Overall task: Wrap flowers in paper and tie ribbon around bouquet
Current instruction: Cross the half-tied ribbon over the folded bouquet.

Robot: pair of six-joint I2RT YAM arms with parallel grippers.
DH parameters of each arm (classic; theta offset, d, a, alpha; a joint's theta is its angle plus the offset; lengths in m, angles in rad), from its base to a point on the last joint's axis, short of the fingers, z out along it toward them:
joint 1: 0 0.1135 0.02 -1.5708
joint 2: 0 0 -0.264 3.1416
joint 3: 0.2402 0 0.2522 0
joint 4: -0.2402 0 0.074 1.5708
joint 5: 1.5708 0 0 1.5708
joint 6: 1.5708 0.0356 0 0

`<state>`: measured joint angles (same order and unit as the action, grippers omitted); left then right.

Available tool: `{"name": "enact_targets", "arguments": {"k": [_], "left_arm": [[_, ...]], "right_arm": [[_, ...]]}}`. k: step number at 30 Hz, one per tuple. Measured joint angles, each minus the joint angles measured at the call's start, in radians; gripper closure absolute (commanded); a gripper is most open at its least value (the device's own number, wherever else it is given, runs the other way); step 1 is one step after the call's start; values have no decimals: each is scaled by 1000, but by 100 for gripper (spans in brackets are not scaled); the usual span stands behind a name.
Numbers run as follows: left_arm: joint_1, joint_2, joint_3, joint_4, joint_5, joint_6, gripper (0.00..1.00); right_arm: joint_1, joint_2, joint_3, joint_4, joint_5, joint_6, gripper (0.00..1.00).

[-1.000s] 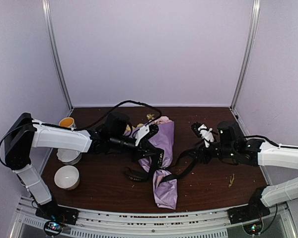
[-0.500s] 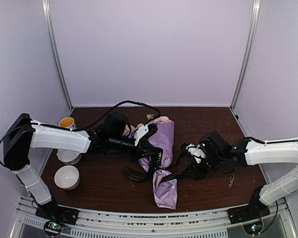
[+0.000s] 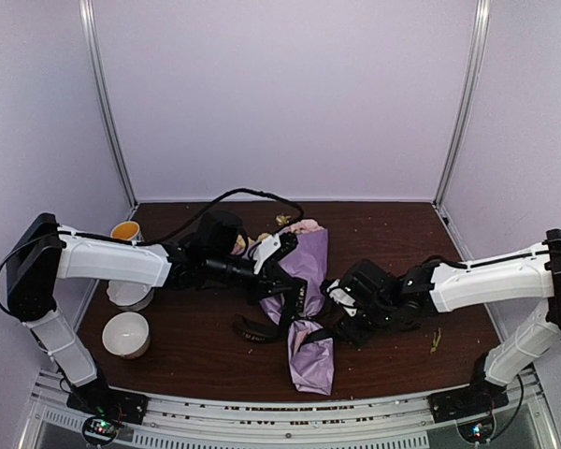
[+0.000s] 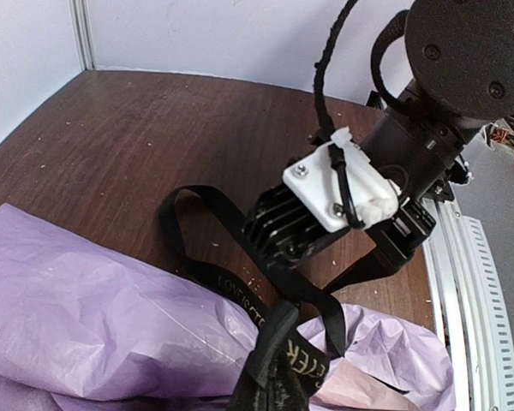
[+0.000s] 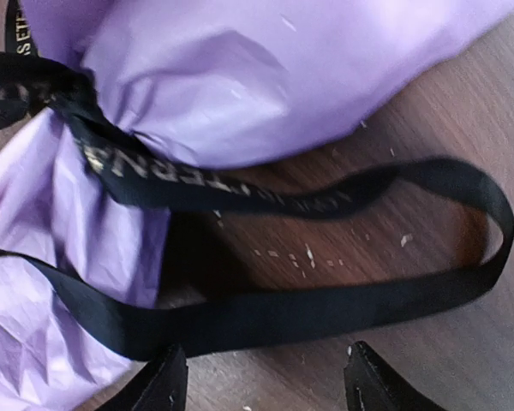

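The bouquet lies on the table as a cone of lilac paper (image 3: 309, 271), with a few flowers (image 3: 282, 221) peeping out at its far end. The black lettered ribbon (image 3: 262, 329) crosses the cone's narrow waist and loops onto the wood on both sides. My left gripper (image 3: 288, 292) sits over the waist, shut on the ribbon (image 4: 284, 355), which bunches up into it above the paper (image 4: 103, 317). My right gripper (image 3: 340, 316) hangs open just right of the cone. Its fingertips (image 5: 164, 387) straddle bare wood close under a ribbon loop (image 5: 283, 310), beside the paper (image 5: 240, 77).
An orange-filled cup (image 3: 125, 230), a white cup (image 3: 129, 295) and a white bowl (image 3: 125, 334) stand at the left edge. Petal crumbs and a bit of stem (image 3: 436, 339) lie on the right. A thick black cable (image 3: 248, 194) arcs over the left arm.
My right arm has swung left and down, from mid-right of the table to beside the bouquet's waist, and its jaws have opened wider. The left arm and bouquet have stayed put.
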<state>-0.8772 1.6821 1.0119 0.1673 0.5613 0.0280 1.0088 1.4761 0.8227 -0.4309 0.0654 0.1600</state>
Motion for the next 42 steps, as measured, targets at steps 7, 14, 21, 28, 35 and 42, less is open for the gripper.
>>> {"name": "enact_targets", "arguments": {"k": [7, 14, 21, 28, 35, 42], "left_arm": [[0, 0, 16, -21, 2, 9, 100], [0, 0, 25, -23, 3, 16, 100], [0, 0, 28, -48, 2, 26, 100], [0, -1, 28, -63, -1, 30, 100], [0, -4, 28, -68, -8, 35, 100], [0, -5, 28, -68, -9, 35, 100]], "right_arm": [[32, 127, 105, -67, 6, -120, 37], [32, 207, 169, -125, -10, -172, 69], [17, 188, 171, -168, -21, -145, 72], [-62, 143, 171, -192, -44, -77, 76], [-113, 114, 148, -176, -102, -52, 94], [-130, 64, 130, -151, -187, -85, 66]]}}
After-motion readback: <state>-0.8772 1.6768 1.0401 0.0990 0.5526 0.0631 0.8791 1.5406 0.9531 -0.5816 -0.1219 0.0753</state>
